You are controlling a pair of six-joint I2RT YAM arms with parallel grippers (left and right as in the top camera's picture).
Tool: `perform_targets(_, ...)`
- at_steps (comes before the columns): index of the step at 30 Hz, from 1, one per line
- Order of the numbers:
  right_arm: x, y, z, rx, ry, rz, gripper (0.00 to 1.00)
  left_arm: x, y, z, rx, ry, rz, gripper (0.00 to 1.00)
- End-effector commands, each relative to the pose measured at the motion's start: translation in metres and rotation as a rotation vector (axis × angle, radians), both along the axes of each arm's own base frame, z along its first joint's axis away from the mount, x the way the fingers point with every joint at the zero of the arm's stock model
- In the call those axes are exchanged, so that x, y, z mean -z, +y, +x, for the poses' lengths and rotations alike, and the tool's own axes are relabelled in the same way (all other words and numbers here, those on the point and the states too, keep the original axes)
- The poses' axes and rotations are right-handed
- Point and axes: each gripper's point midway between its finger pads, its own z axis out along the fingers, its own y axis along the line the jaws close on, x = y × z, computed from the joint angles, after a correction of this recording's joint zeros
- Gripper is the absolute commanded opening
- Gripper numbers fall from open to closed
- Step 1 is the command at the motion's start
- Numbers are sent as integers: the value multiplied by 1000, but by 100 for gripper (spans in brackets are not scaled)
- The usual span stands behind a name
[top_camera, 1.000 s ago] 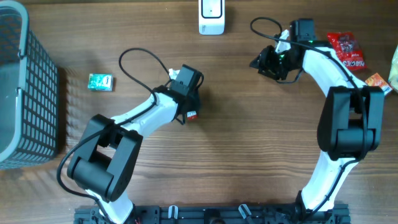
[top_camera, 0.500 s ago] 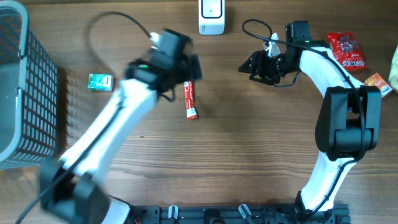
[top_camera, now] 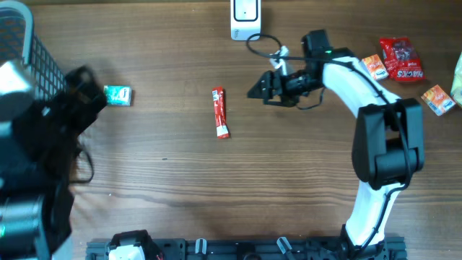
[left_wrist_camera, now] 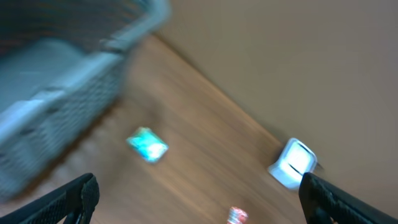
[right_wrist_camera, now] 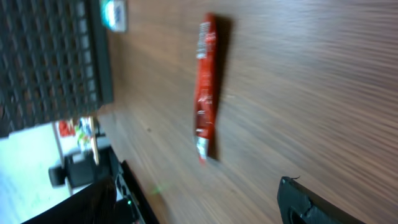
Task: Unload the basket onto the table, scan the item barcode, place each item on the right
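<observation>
Pickup step: right fingers [right_wrist_camera: 305, 202] and left fingers [left_wrist_camera: 68, 199] gape wide and empty, red sachet [top_camera: 220, 112] lying loose on the desk near the scanner [top_camera: 245, 19], so next is descend, pinch.

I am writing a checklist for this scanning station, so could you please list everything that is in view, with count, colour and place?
table: one, brown wood, under everything
basket: one, grey, far left
scanner: one, white, top centre
stick pack: one, red, flat near the centre
small pack: one, green, right of the basket
bag: one, red, top right
orange packs: two, orange, one left of the bag, one below it
pale item: one, yellowish, cut off at the right edge, unclear what
left end effector: one, black, open, empty, far left, blurred
right end effector: one, black, open, empty, right of the stick pack
</observation>
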Motion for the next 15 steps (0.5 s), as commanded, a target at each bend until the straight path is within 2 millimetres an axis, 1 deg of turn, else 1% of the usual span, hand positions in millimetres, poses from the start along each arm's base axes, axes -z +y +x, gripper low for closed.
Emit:
perform_targets(1,-9,33,-17,-47,27,49,83,-4,41,-37,-216,3,37,100)
perform_targets(4,1,47,-20,-19,53,-34,83,5,50,-52,-274,42,25,100)
perform_targets(8,14,66,-29,-2,89,-112,83,19,53,-59,-296,111,13,100)
perform_targets(9,20,70,-32,7,97,-149,82,21,53,-60,-295,122,11,100)
perform_targets(12,36,71,-36,49,108,-258,82,25,53,-60,-295,140,8,100)
perform_targets(15,42,76,-35,67,105,-281,82,26,52,-59,-291,140,6,100)
